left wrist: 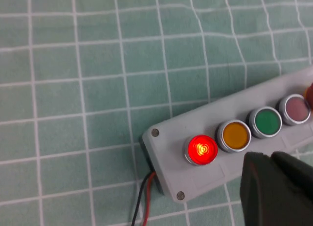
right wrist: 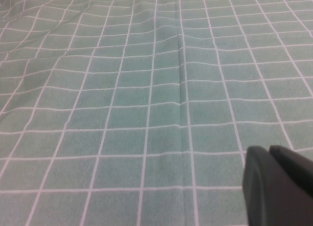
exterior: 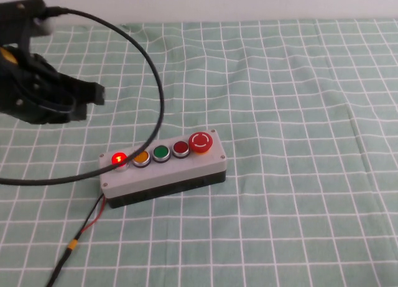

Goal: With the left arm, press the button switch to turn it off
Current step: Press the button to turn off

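Observation:
The button switch [exterior: 118, 158] is a small round red button with a silver ring, lit bright, at the left end of the row on the grey five-button box [exterior: 186, 166]. In the left wrist view the button switch [left wrist: 202, 149] glows beside the orange button. My left gripper [exterior: 93, 95] is shut and empty, raised above the cloth behind and to the left of the box, apart from the button. In the left wrist view my left gripper [left wrist: 271, 158] shows just off the box's edge. My right gripper [right wrist: 269, 153] is shut and empty over bare cloth, out of the high view.
Along the row stand an orange button [exterior: 141, 156], a green button [exterior: 161, 152], a darker red button [exterior: 180, 148] and a large red mushroom button [exterior: 201, 141]. A thick black cable [exterior: 158, 107] loops from the left arm over the box. Red and black wires [exterior: 93, 218] leave the box's left end.

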Controlling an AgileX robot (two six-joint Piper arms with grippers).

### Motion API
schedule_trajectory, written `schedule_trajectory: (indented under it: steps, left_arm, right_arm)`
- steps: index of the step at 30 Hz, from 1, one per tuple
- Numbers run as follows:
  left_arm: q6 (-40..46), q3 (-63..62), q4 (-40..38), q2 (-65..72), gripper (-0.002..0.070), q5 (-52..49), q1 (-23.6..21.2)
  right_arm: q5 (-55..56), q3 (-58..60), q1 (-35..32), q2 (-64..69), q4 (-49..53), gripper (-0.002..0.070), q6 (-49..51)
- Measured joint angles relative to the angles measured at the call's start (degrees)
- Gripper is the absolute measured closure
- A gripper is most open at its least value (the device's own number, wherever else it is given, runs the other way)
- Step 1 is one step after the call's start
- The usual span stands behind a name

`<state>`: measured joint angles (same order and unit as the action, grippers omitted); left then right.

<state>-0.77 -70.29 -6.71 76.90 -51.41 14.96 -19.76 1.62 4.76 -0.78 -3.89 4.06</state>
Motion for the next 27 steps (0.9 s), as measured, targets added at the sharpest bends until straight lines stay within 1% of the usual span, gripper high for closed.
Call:
schedule_trajectory:
  steps: [2,5,21,27]
  left_arm:
    - [0.0,-0.1,0.0,2.8,0.0678,0.0,1.5]
    - [0.1,-0.1,0.0,6.3,0.0678,0.0,2.6]
    - [0.1,-0.3,-0.2,19.4,0.0678,1.5,2.6]
    - [0.1,-1.3,0.1,20.4,0.0678,0.2,2.6]
  right_arm:
    - [0.0,0.0,0.0,0.0,0.0,0.0692,0.0]
    - [0.0,0.0,0.0,0.0,0.0,0.0692,0.0]
    - [0.0,0.0,0.0,0.0,0.0,0.0692,0.0]
    - [0.0,0.0,0.0,0.0,0.0,0.0692,0.0]
